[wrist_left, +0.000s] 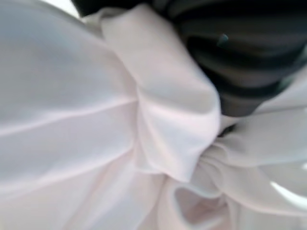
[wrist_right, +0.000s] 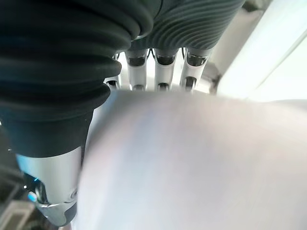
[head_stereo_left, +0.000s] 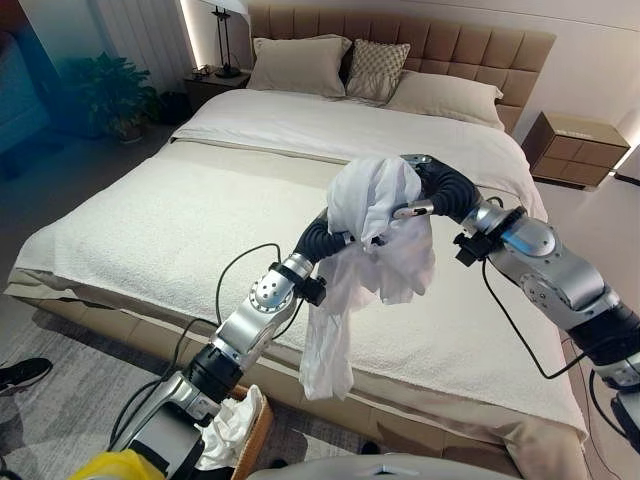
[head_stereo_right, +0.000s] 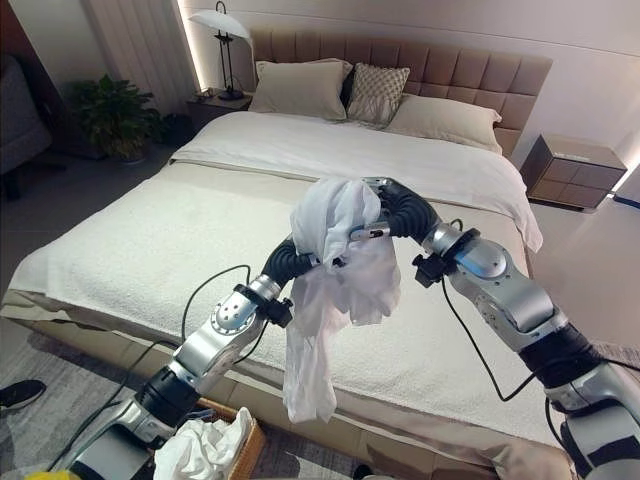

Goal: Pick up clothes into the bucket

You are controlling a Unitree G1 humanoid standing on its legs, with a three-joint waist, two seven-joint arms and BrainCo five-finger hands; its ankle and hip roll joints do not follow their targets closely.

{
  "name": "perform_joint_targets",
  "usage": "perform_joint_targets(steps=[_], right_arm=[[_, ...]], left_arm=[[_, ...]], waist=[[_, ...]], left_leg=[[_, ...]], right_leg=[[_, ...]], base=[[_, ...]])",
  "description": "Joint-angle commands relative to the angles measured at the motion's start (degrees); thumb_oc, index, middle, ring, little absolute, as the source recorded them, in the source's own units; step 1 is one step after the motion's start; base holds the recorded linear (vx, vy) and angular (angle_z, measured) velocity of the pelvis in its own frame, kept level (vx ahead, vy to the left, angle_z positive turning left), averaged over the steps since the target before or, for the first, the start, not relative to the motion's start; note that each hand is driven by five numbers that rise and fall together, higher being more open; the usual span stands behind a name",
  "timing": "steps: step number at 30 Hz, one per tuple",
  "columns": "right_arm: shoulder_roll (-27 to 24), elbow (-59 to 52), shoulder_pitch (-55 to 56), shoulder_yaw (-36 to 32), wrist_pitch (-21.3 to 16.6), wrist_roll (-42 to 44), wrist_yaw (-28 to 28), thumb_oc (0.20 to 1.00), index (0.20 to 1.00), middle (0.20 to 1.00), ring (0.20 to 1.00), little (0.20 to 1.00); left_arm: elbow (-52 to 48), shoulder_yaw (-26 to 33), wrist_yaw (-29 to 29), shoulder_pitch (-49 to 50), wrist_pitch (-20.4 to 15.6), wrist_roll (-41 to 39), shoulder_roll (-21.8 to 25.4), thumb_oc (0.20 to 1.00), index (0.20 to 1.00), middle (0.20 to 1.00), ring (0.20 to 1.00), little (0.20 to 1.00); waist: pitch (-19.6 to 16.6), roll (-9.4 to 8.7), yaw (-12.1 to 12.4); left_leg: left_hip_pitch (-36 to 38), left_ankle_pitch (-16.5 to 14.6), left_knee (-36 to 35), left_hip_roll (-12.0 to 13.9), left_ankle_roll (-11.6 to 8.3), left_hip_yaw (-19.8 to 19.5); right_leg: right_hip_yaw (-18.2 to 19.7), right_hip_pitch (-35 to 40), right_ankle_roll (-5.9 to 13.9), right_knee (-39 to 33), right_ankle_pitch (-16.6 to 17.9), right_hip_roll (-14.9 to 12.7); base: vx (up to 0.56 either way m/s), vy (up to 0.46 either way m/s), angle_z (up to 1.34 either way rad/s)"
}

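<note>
A: Why is the white garment (head_stereo_left: 372, 250) up in the air over the bed (head_stereo_left: 180, 215) rather than lying on it?

B: Both arms have it lifted clear of the bed, and it drapes over both. The bunched top sits over the left robot hand (head_stereo_right: 300, 255) and against the right robot hand (head_stereo_left: 415, 205), while a long tail hangs down past the bed's near edge. My guess is that it is held this high so that the tail does not drag on the way to the bucket.

A: Are the hands clamped on it?

B: The left one is buried in the folds, so I cannot tell whether its fingers are curled or straight; its wrist view has cloth pressed right against the dark ribbed cover. The right one has a finger stretched across the bunch, and its wrist view has straight silver fingers (wrist_right: 163, 62) running down behind the fabric. It looks relaxed, steadying the cloth rather than pinching it.

A: And where is the bucket?

B: A wicker basket (head_stereo_left: 255, 425) stands on the floor below the bed's near edge, beside the left arm. Crumpled white cloth (head_stereo_right: 205, 445) already lies in it. The hanging tail ends above and just to one side of the basket, so the load needs to come down and over towards it.
</note>
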Motion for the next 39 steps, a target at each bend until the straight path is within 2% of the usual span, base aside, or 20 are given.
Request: perform_joint_targets(steps=[1,3,8,10,13,19,22,24,27,31,33,35,39], right_arm=[[2.58,-0.83,-0.33,-7.40,-5.89,0.50,-3.50,1.000,1.000,1.000,1.000,1.000],[6.52,0.78,5.76,-13.47,-6.86,-1.66,-6.16,1.000,1.000,1.000,1.000,1.000],[9.62,2.14,11.48,-19.06,-6.94,-5.52,-8.60,1.000,1.000,1.000,1.000,1.000],[14.27,3.57,17.50,-23.81,-7.27,-8.76,-10.46,1.000,1.000,1.000,1.000,1.000],[19.97,6.64,23.04,-26.92,-7.48,-12.57,-12.43,1.000,1.000,1.000,1.000,1.000],[26.53,20.07,31.73,-29.41,-7.48,-19.51,-13.66,1.000,1.000,1.000,1.000,1.000],[28.38,28.29,35.54,-29.45,-6.79,-24.44,-14.45,1.000,1.000,1.000,1.000,1.000],[29.44,35.22,36.92,-28.77,-6.68,-24.21,-13.71,1.000,1.000,1.000,1.000,1.000],[29.87,48.49,37.77,-28.11,-5.69,-26.86,-14.00,1.000,1.000,1.000,1.000,1.000],[29.71,58.83,37.27,-27.45,-4.82,-28.61,-13.29,1.000,1.000,1.000,1.000,1.000],[29.45,60.38,37.59,-26.94,-4.60,-30.45,-13.52,1.000,1.000,1.000,1.000,1.000],[29.68,61.38,37.61,-26.68,-4.67,-30.46,-13.48,1.000,1.000,1.000,1.000,1.000],[30.31,60.67,36.55,-25.85,-5.43,-29.50,-13.23,1.000,1.000,1.000,1.000,1.000]], left_arm=[[0.42,3.28,0.03,0.46,-1.68,-3.43,-0.06,0.200,0.200,0.200,0.200,0.200],[-0.60,5.76,-0.09,3.83,-1.38,-6.37,-1.09,0.200,0.200,0.200,0.200,0.200],[-2.18,8.85,-0.59,7.35,-0.95,-9.23,-1.39,0.200,0.200,0.200,0.200,0.200],[-4.52,12.46,-1.30,11.29,-0.80,-11.81,-1.50,0.200,0.200,0.200,0.200,0.200],[-6.78,16.55,-1.65,14.73,-1.05,-13.04,-1.77,0.200,0.200,0.200,0.200,0.200],[-10.15,25.61,-1.53,20.31,-3.16,-13.42,-2.56,0.200,0.200,0.200,0.200,0.200],[-12.67,31.26,-0.80,23.36,-4.76,-13.19,-2.62,0.200,0.200,0.200,0.200,0.200],[-13.84,34.58,-0.52,25.21,-6.06,-12.53,-1.97,0.200,0.200,0.200,0.200,0.200],[-15.04,41.08,0.94,28.48,-8.19,-7.79,2.03,0.200,0.200,0.200,0.200,0.200],[-13.72,46.67,2.76,31.48,-9.57,-4.41,5.02,0.200,0.200,0.200,0.200,0.200],[-11.65,49.84,4.56,33.53,-10.22,-2.36,6.30,0.200,0.200,0.200,0.200,0.200],[-10.13,50.61,5.16,33.98,-10.36,-1.76,6.28,0.200,0.200,0.200,0.200,0.200],[-4.33,51.93,8.27,34.24,-10.85,1.86,7.73,0.200,0.200,0.200,0.200,0.200]], waist=[[-2.46,-3.29,-0.11],[-2.29,-3.04,-0.18],[-2.12,-2.88,-0.27],[-1.93,-2.68,-0.36],[-1.65,-2.45,-0.60],[-0.63,-1.90,-0.94],[0.35,-1.58,-1.16],[1.11,-1.43,-1.14],[2.49,-1.02,-0.49],[4.01,-0.83,0.47],[5.53,-0.82,0.95],[6.21,-0.84,1.09],[10.41,-0.91,1.69]], left_leg=[[-2.43,-5.10,4.66,-1.05,0.15,0.32],[-2.55,-5.30,4.75,-1.30,0.41,0.01],[-2.66,-5.49,4.78,-1.49,0.65,-0.16],[-2.82,-5.72,4.92,-1.65,0.91,-0.22],[-3.10,-5.93,5.09,-1.84,1.18,-0.23],[-3.70,-6.22,5.58,-2.13,1.40,-0.12],[-4.26,-6.33,5.95,-2.22,1.35,0.01],[-4.80,-6.37,6.25,-2.28,1.32,0.10],[-5.54,-6.72,6.98,-2.41,1.15,0.20],[-7.79,-6.27,8.07,-2.83,1.04,-0.09],[-10.00,-6.34,9.70,-3.30,1.01,-0.54],[-10.89,-6.38,10.40,-3.54,1.06,-0.75],[-15.33,-6.24,13.38,-4.01,1.26,-1.42]], right_leg=[[-0.67,2.30,3.35,3.95,-4.88,-3.53],[-0.68,2.18,3.34,4.12,-5.00,-3.62],[-0.65,2.07,3.29,4.34,-5.15,-3.79],[-0.47,1.79,3.30,4.51,-5.29,-3.83],[-0.05,1.42,3.25,4.70,-5.49,-3.85],[0.55,0.31,3.21,5.58,-5.74,-3.96],[0.89,-0.50,3.22,6.04,-5.81,-3.97],[1.12,-1.22,3.25,6.33,-5.77,-3.98],[1.10,-1.84,3.27,6.58,-5.77,-4.10],[0.96,-3.30,3.36,6.71,-5.28,-4.37],[0.81,-4.94,3.40,7.50,-5.14,-4.67],[0.89,-5.71,3.41,8.01,-5.12,-4.77],[0.82,-9.93,3.42,11.32,-5.10,-5.49]], base=[[0.00,0.000,0.00],[0.00,0.000,0.00],[0.00,0.000,0.00],[0.00,0.006,0.02],[0.00,0.000,0.00],[0.00,0.000,0.00],[0.00,0.000,0.00],[-0.04,0.015,-0.01],[-0.04,0.019,-0.07],[-0.05,0.018,-0.01],[-0.08,0.027,0.01],[-0.08,0.034,0.04],[-0.12,0.046,0.08]])
